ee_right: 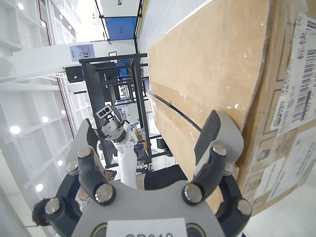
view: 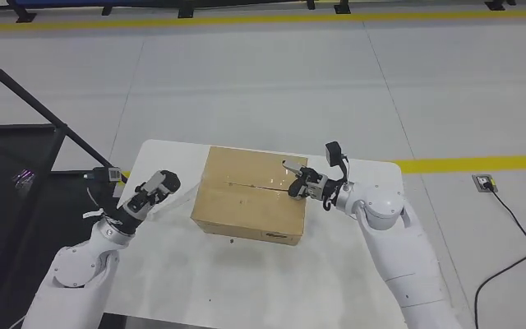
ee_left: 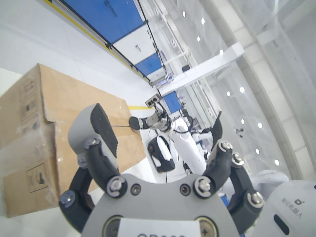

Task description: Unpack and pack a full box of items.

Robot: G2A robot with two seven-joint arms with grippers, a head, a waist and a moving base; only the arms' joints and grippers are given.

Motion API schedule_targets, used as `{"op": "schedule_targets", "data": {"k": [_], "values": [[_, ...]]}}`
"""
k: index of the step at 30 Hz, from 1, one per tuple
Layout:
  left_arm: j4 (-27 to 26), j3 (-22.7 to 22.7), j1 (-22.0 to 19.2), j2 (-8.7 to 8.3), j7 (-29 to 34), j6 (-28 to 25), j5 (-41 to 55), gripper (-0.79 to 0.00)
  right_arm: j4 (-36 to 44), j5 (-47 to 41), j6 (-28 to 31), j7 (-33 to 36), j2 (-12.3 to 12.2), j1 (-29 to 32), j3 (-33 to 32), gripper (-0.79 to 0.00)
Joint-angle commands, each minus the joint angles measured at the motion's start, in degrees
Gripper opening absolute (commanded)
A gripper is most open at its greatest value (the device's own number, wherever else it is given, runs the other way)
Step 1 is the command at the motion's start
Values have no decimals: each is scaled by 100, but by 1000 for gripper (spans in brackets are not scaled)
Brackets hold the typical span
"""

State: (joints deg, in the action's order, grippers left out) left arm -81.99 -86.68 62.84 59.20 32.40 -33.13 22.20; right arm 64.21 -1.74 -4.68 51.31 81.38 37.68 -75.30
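We count one white rounded tabletop [view: 173,271], and on it one closed brown cardboard box [view: 251,197], sitting at about the middle. From the top view, the box's long sides face 12 and 6 o'clock. Its two top flaps meet in one dark seam [view: 246,185] that runs from 9 to 3 o'clock, and glossy clear tape covers the cardboard around it.

We count two white arms, each ending in one grey and black tool. The left tool [view: 170,181] hangs at the box's 9 o'clock side, near it but apart from it. In the left wrist view its two fingers [ee_left: 103,127] are spread wide, nothing lies between them, and the box [ee_left: 61,104] stands beside one of them.

The right tool [view: 289,178] is at the box's 3 o'clock edge, by the end of the seam. In the right wrist view it is also spread, with nothing between its fingers. One finger [ee_right: 214,136] lies over the box [ee_right: 209,62] at the top corner, but we cannot tell whether it touches the cardboard. On the side wall just beside that finger we see one white barcode label [ee_right: 302,70].

One black metal frame [view: 49,123] stands on the floor at the tabletop's 10 o'clock.
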Motion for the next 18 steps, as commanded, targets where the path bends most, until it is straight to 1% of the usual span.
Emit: {"op": "schedule_targets", "data": {"k": [1, 3, 4, 7, 9, 14, 18], "values": [[140, 34, 258, 41, -432, -12, 259, 0, 0, 0, 0, 0, 0, 0, 0, 0], [276, 101, 462, 87, -568, -32, 783, 0, 0, 0, 0, 0, 0, 0, 0, 0], [426, 123, 545, 105, -682, -69, 839, 0, 0, 0, 0, 0, 0, 0, 0, 0], [744, 328, 681, 193, -938, -161, 1240, 0, 0, 0, 0, 0, 0, 0, 0, 0], [1033, 481, 685, 246, -1031, -179, 1321, 0, 0, 0, 0, 0, 0, 0, 0, 0], [1663, 856, 420, 382, -873, -43, 1755, 0, 0, 0, 0, 0, 0, 0, 0, 0], [2169, 1134, 34, 501, -846, 49, 1887, 0, 0, 0, 0, 0, 0, 0, 0, 0]]}}
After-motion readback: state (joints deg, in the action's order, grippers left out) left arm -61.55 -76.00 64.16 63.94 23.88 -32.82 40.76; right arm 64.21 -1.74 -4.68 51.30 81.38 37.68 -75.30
